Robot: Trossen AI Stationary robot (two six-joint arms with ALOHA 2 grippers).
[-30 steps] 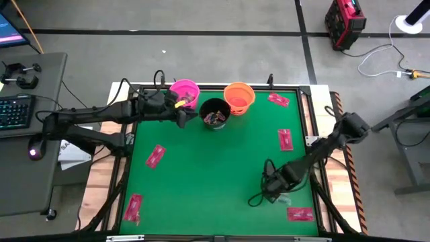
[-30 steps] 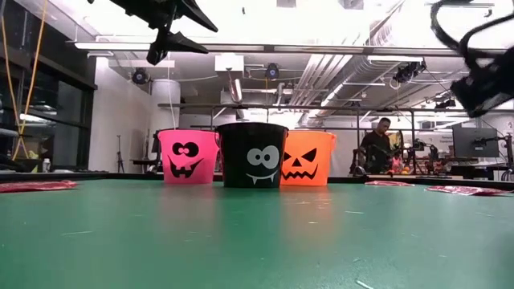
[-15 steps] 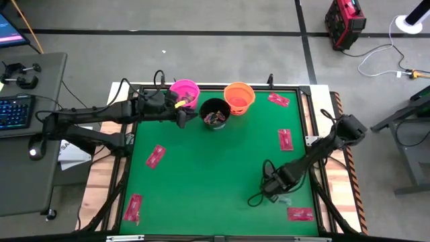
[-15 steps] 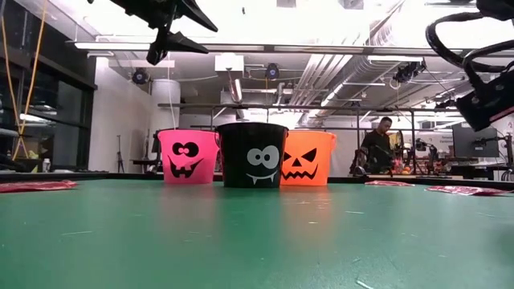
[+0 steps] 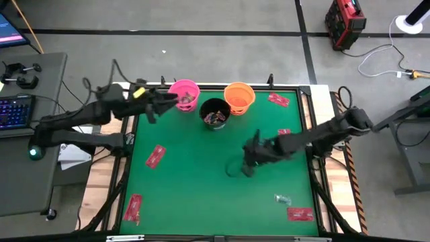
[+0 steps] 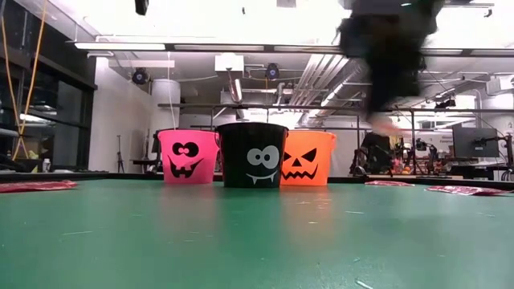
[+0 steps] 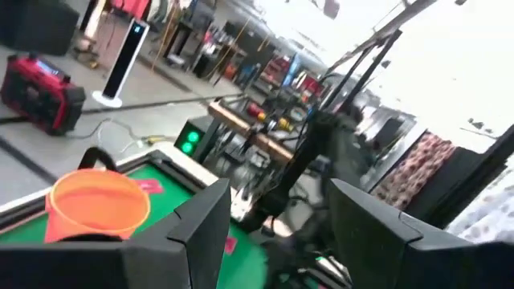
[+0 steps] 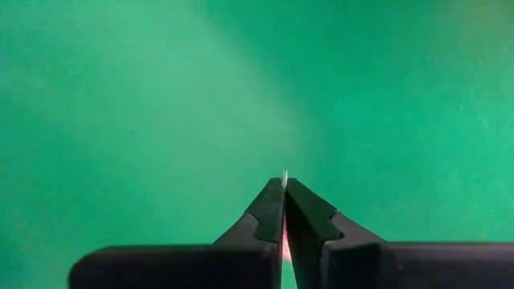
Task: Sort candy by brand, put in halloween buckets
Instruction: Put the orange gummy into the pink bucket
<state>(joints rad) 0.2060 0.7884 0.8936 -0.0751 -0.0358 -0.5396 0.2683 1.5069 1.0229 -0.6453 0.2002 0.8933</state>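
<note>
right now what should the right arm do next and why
Probably carry on toward the buckets. The right gripper is shut on a thin sliver of red candy above bare green table, short of the black bucket and orange bucket. Which bucket suits it I cannot tell.

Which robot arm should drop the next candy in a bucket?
Probably the right. Its gripper is shut over the mat with a sliver of something pinched between its fingers, likely candy. The left gripper is open beside the pink bucket, holding nothing visible.
</note>
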